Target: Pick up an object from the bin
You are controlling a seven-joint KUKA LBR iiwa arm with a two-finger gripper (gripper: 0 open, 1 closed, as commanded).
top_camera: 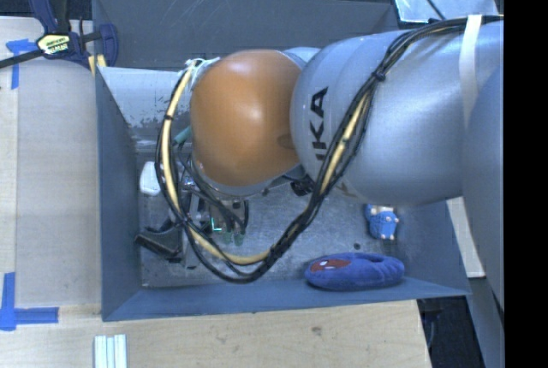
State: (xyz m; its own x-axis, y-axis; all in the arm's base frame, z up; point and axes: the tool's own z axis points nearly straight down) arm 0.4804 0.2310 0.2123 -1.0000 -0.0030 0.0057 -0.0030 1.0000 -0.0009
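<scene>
Camera view, arm (248,118) over bin (257,302) left side, blue slipper (355,270) lying left-right, grip unclear.

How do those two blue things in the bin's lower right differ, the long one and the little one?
The long blue thing is clearly bigger than the small blue thing. The long one lies stretched along the bin's near wall; the small one is stubby, further in. The long one bears a red patch, the small one yellowish bits. Both are blue.
</scene>
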